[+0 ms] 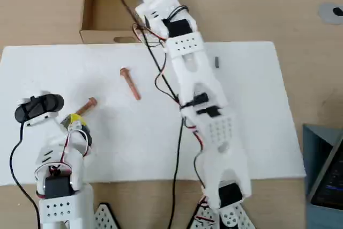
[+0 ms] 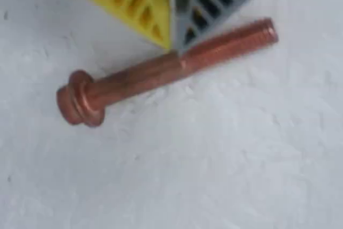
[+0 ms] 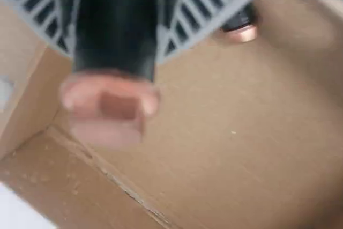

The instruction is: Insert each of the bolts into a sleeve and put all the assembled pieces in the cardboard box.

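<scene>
A copper bolt [image 2: 161, 73] lies flat on the white mat [image 1: 128, 143]. The shut yellow and grey tips of my left gripper [image 2: 172, 42] rest right at its shaft, with nothing between them. In the high view this bolt [image 1: 87, 104] is at the mat's left, just ahead of my left gripper [image 1: 76, 116]. A second bolt [image 1: 129, 83] lies loose mid-mat, and a small black sleeve [image 1: 217, 62] sits beyond the right arm. My right gripper [image 3: 115, 36] is shut on a black sleeve with a bolt in it [image 3: 110, 105], held over the cardboard box [image 3: 241, 132]. Another assembled piece [image 3: 238, 28] lies inside the box.
The cardboard box [image 1: 86, 9] stands at the mat's far edge, left of centre. The right arm stretches across the mat's middle with cables [image 1: 177, 148] trailing beside it. A laptop [image 1: 324, 175] sits off the mat at the right, and a grey disc [image 1: 331, 12] at far right.
</scene>
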Motion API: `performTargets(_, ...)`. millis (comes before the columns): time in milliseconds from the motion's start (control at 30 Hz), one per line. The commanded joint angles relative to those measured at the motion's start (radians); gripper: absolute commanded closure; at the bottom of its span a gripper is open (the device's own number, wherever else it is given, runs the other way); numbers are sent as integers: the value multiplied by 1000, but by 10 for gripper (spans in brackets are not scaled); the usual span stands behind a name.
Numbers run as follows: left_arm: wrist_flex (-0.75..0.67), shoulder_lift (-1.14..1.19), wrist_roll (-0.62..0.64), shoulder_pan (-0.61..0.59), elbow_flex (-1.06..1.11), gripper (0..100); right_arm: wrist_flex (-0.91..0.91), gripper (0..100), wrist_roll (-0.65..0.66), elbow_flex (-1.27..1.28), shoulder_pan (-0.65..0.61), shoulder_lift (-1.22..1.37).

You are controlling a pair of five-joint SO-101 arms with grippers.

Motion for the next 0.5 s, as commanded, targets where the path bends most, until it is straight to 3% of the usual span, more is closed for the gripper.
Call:
performTargets(0,3,-2,-3,-8,15,996,-28,989,89,-236,-22,94)
performTargets(333,3,-2,-3,-8,15,996,-28,984,290,-377,-65,278)
performTargets(467,3,-2,-3,-8,15,996,-11,885,308,-371,-65,289)
